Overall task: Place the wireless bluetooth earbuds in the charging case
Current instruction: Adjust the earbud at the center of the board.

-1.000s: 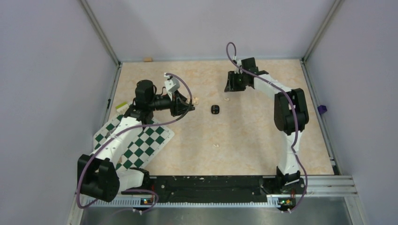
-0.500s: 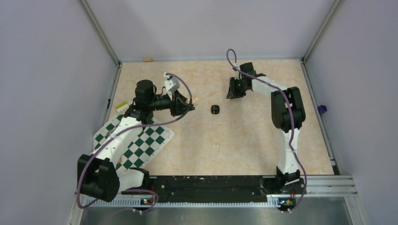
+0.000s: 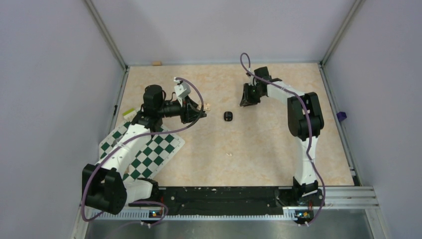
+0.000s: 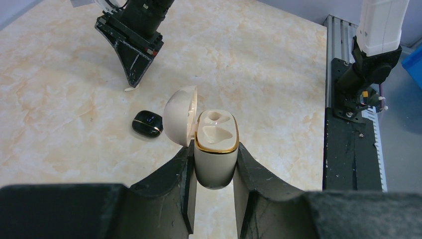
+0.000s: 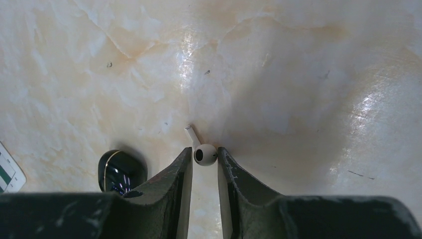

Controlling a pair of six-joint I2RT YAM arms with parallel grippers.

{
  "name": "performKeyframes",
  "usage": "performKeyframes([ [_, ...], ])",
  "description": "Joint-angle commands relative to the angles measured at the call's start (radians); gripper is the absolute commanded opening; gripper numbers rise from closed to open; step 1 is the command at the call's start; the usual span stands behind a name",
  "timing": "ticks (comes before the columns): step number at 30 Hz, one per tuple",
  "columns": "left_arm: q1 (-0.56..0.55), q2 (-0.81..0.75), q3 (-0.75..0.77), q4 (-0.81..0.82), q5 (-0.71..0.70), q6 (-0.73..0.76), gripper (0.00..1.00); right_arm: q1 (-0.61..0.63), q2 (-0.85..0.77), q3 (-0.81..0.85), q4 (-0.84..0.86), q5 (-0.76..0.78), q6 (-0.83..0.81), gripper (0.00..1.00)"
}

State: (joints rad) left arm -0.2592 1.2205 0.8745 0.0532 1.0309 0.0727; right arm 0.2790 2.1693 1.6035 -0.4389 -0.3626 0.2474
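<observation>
This was a robotics lab, a closed test cell built round a bench. Plain lilac-grey walls [image 3: 50, 99] boxed it in on three sides, joined by bare aluminium posts [image 3: 106, 35] running in from the upper corners. Two white-and-black robot arms, the left arm [image 3: 122, 147] and the right arm [image 3: 304, 149], were bolted to a black rail [image 3: 224, 196] along the bottom of the frame, with purple cables [image 3: 318, 174] looping off them. The marble-patterned tabletop [image 3: 259, 144] carried a green chequered mat [image 3: 149, 154] at lower left.

We note marbled table [image 3: 278, 149] bearing chequered mat [image 3: 149, 154], black glossy piece [image 3: 228, 116], white earbud [image 5: 205, 154], another white earbud [image 3: 229, 155].
</observation>
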Motion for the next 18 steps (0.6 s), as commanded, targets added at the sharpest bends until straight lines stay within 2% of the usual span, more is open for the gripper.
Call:
performKeyframes([
  [1, 0.005, 0.001, -0.002, 0.050, 0.009, -0.007, 0.00, -0.003, -0.017, 0.000, -0.021, -0.018, -0.002, 0.24],
  [9, 0.005, 0.006, -0.002, 0.052, 0.007, -0.012, 0.00, -0.009, -0.077, -0.001, 0.015, -0.072, -0.058, 0.18],
  [18, 0.003, 0.031, -0.008, 0.081, -0.022, -0.050, 0.00, 0.008, -0.315, -0.059, 0.082, -0.090, -0.233, 0.17],
])
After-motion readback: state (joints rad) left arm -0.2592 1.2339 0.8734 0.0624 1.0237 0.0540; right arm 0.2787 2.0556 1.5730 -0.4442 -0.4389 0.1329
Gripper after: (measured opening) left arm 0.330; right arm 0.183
